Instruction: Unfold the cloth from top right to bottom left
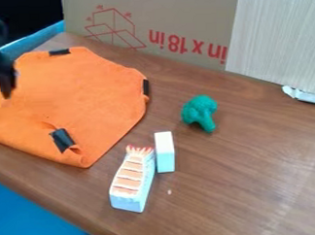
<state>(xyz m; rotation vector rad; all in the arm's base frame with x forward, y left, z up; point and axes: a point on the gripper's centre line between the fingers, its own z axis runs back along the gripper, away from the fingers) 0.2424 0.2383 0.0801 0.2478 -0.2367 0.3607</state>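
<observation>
Near the front, a patterned orange-and-white block (pixel 131 181) is seen beside the limp orange cloth (pixel 81 100), spread on the table's left. Being thin, it should be lifted easily but sag, and is best pinched by the black tape patch (pixel 146 87) at its right edge. Farther back, the black two-finger gripper (pixel 4 83) is held at the left; its spread and any grip cannot be told.

Even, moderately bright light falls across the scene, its source unseen. The orange cloth (pixel 94 102) is lit almost uniformly, with faint shading along its folds. On the wooden table (pixel 253 184), a pale, diffuse sheen lies toward the lower right — a soft glare rather than a hard highlight. The white block (pixel 164 146) has a bright upper face and a dimmer lower one. The upper left corner sinks almost to black — little detail survives there.
</observation>
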